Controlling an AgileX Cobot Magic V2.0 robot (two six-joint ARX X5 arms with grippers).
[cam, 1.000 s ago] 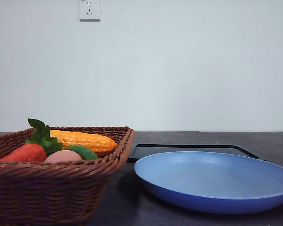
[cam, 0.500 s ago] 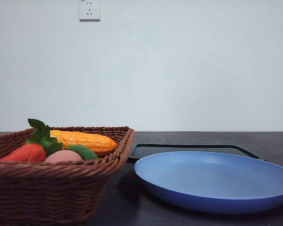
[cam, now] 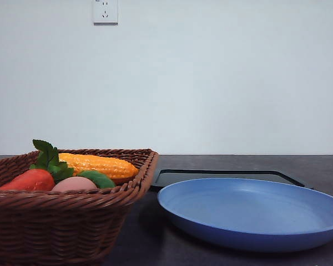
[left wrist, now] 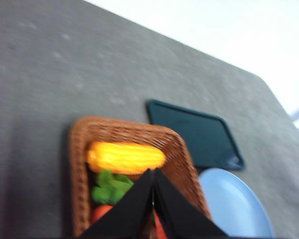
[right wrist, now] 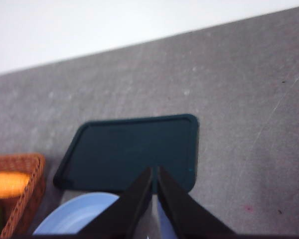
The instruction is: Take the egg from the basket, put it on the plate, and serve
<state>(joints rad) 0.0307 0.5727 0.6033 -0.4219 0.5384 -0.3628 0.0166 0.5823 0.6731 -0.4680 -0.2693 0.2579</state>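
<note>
The brown wicker basket (cam: pixel 61 221) stands at the front left of the table. In it the pinkish-brown egg (cam: pixel 73 184) lies between a red-orange vegetable (cam: pixel 32 180) and a green one (cam: pixel 99 178). To the right of the basket sits the wide blue plate (cam: pixel 255 213), bare. In the left wrist view my left gripper (left wrist: pixel 153 175) hangs shut high over the basket (left wrist: pixel 79 149), its black fingers hiding the egg. In the right wrist view my right gripper (right wrist: pixel 154 174) is shut to the right of the plate (right wrist: pixel 84 214), holding nothing.
A yellow corn cob (cam: pixel 97 165) and green leaves (cam: pixel 49 160) also lie in the basket. A flat black tray (cam: pixel 222 176) sits behind the plate, also seen as the black tray (right wrist: pixel 129 149) from the right wrist. Grey tabletop (right wrist: pixel 249 124) stretches beyond.
</note>
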